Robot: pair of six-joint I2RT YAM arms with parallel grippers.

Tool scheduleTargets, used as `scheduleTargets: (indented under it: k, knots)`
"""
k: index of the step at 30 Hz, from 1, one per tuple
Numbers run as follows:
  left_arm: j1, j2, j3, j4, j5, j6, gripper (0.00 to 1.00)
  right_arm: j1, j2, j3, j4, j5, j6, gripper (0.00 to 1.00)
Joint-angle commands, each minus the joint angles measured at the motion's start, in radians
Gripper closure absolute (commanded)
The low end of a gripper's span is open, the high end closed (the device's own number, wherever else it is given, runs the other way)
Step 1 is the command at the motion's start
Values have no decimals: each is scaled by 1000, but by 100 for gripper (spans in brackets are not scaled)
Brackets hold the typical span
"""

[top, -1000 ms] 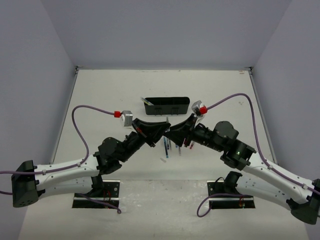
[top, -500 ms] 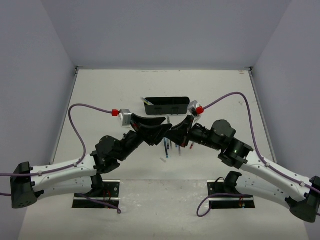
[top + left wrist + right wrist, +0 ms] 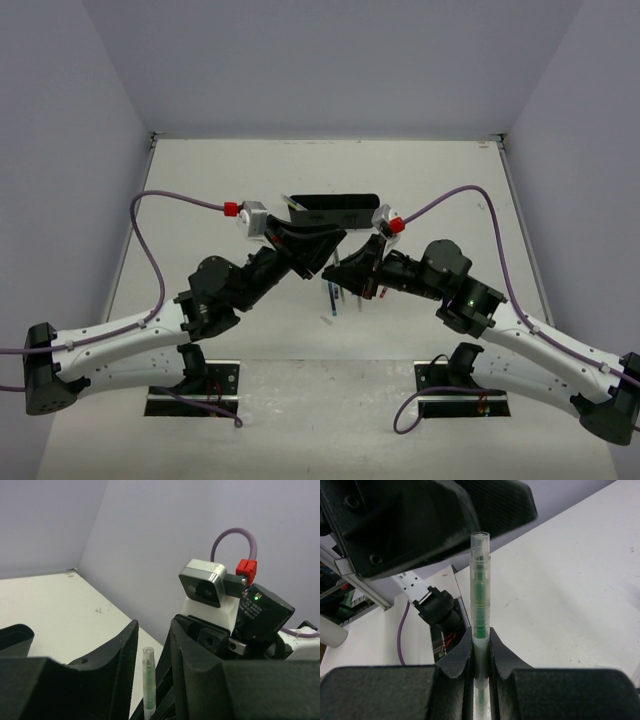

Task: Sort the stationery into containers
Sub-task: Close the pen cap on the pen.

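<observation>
My right gripper [image 3: 480, 645] is shut on a clear pen with a green core [image 3: 480, 595] and holds it in the air, pointing at my left gripper. In the left wrist view the pen's end [image 3: 148, 680] stands between the fingers of my left gripper [image 3: 154, 630]; the jaws are apart and wider than the pen. From above, both grippers [image 3: 322, 247] [image 3: 336, 268] meet just in front of the black organizer tray [image 3: 352, 214]. A pen [image 3: 293, 203] leans at the tray's left end. Several pens [image 3: 343, 292] and a small pale eraser [image 3: 326, 320] lie on the table below the grippers.
The right wrist camera and its purple cable [image 3: 202, 585] sit close in front of my left gripper. The white table [image 3: 220, 180] is walled at the back and sides. The black base plates [image 3: 195, 400] lie at the near edge.
The left gripper has moved up and forward toward the tray. The right gripper has stayed nearly still with the pen, and the pen's end now sits between the left fingers.
</observation>
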Motion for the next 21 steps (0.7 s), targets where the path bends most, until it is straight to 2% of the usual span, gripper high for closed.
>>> scheduleTargets:
  k: [1,3,6,7,15,18,21]
  knots:
    - [-1,25,33,-70,27,15,67,1,-18,22,-2,0,-21,100]
    - [-1,28,29,-69,47,11,70,2,-21,30,-11,8,-24,100]
    - [-1,29,27,-77,55,1,96,2,-25,36,-25,21,-29,100]
    - [-1,30,27,-77,61,0,99,1,-26,41,-29,24,-30,100]
    - [-1,45,-26,-48,151,-79,100,1,-16,124,-48,105,-60,100]
    - [-1,76,-79,-20,186,-146,100,-7,14,213,-73,150,-92,100]
    - [-6,101,-145,46,240,-183,100,-25,67,380,-135,152,-121,100]
